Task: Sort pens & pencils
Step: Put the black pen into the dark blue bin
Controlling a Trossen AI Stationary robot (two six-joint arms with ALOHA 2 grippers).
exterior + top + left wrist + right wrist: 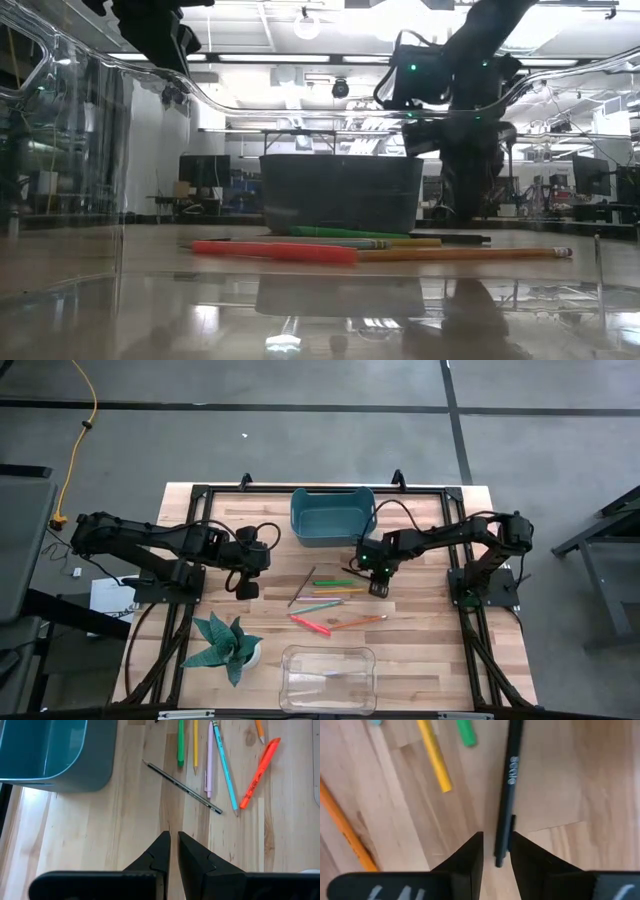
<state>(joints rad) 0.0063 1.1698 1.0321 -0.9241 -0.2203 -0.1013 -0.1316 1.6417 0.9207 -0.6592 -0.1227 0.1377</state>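
Note:
The sticks lie flat and scattered mid-table. The green pen [333,582] and red pen [310,624] lie among thin pencils: yellow [195,745], teal [225,767], orange [358,622] and dark [182,787]. A pale lilac stick [209,760] lies with them. My right gripper [378,588] is low over the group's right side and open. Its fingers stand on either side of the near end of a black pen [506,805] lying on the wood. My left gripper [245,588] hovers left of the group, shut and empty [174,842].
A blue bin [333,515] stands at the far edge behind the sticks. A clear plastic container [328,678] sits at the near edge. A potted green plant [228,645] is near-left of the sticks. Bare wood lies between the left gripper and the sticks.

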